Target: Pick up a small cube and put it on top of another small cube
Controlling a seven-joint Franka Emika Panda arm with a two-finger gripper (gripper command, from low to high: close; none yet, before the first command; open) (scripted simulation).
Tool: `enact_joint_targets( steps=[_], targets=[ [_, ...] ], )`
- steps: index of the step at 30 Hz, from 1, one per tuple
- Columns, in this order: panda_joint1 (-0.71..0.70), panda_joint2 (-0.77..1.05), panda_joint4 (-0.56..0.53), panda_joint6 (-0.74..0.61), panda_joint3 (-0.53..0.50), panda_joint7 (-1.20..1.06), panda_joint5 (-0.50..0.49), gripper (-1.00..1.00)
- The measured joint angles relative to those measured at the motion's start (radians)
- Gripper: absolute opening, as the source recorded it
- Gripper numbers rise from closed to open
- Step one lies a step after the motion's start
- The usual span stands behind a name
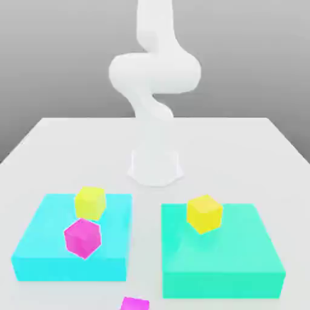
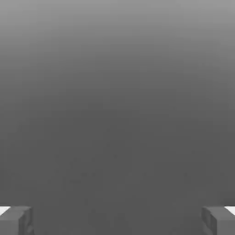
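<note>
One small magenta-pink cube [image 1: 82, 237] sits on the flat cyan block [image 1: 42, 239], close to that block's front edge. The other magenta-pink cube [image 1: 134, 303] lies on the white table in front of the blocks, cut off by the frame's lower edge. In the hand view my gripper [image 2: 117, 220] is open: its two grey fingertips [image 2: 16, 220] stand far apart with nothing between them, against plain grey background. The white arm [image 1: 154, 72] rises behind the blocks in the exterior view.
A yellow cube [image 1: 90, 202] rests on the cyan block behind the pink one. Another yellow cube [image 1: 204, 213] sits on the teal block [image 1: 242, 254] at the exterior view's right. The arm's base [image 1: 155, 164] stands on the white table [image 1: 54, 157].
</note>
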Motion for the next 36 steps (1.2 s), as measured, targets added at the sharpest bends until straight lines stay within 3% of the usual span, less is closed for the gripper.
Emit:
enact_joint_targets(
  steps=[28,33,34,36],
  targets=[
    [-0.051,1.021,0.000,0.314,-0.012,0.093,0.007,0.00],
    [-0.054,1.203,0.030,0.437,-0.010,0.094,0.013,0.00],
    [-0.054,1.224,0.035,0.453,-0.010,0.093,0.014,-1.00],
    [-0.054,1.224,0.035,0.453,-0.010,0.093,0.014,-1.00]
  ],
)
